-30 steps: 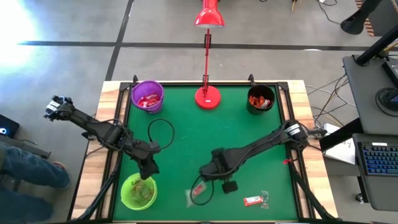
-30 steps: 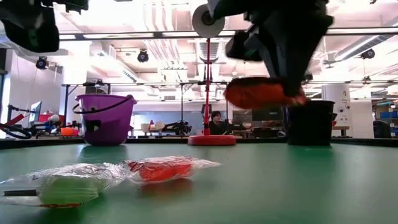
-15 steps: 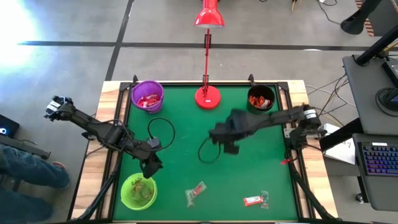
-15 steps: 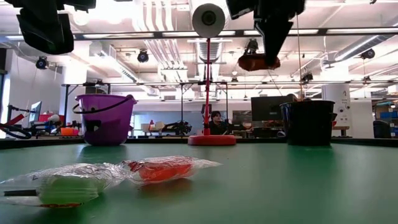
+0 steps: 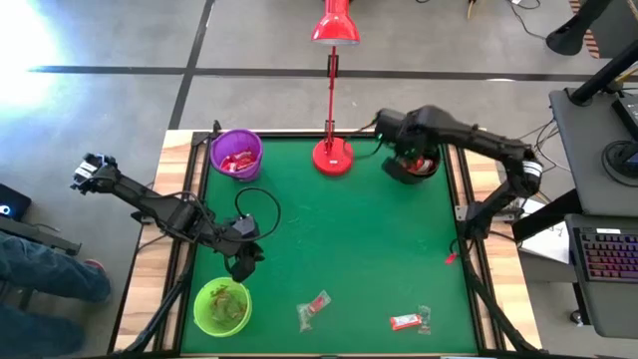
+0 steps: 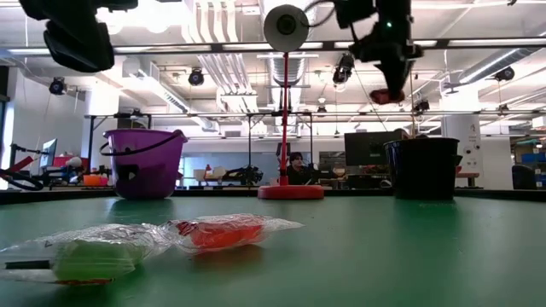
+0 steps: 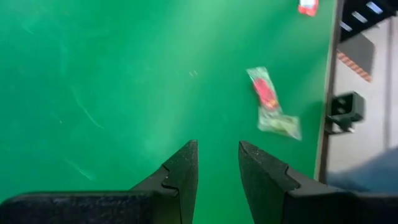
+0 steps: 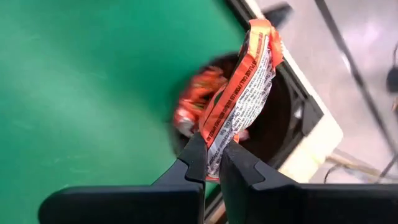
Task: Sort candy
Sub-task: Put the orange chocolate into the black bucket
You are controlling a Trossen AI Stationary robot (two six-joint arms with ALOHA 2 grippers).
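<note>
My right gripper [image 5: 403, 152] hovers above the black cup [image 5: 418, 161] at the table's far right, shut on an orange wrapped candy [image 8: 244, 87]. Orange-red candies [image 8: 194, 104] lie inside that cup. My left gripper [image 5: 243, 261] is open and empty, just beyond the green cup [image 5: 221, 307] at the near left. Loose candy lies flat on the green mat near the near edge: a clear-wrapped red and green piece [image 5: 315, 310], a red piece [image 5: 403, 321] and a clear one [image 5: 426, 315]. The purple cup [image 5: 236, 155] at the far left holds red candies. My right gripper pinches the orange candy by one end of its wrapper [image 8: 216, 142] between the two fingers. In the low view the fingers point down and the candy [image 6: 386, 95] hangs below them. It is lifted clear, above the black cup [image 6: 424, 168].
A red lamp stands with its base [image 5: 332, 156] at the far edge between the purple and black cups, its pole rising over the table. A black cable [image 5: 261, 211] loops above the mat near my left arm. Open green mat lies in the table's middle.
My right gripper, shut on the orange candy, has risen from the near middle of the table and travelled toward the far right, ending above the black cup. The candy has gone with it, lifted clear. The loose candies have stayed in place.
</note>
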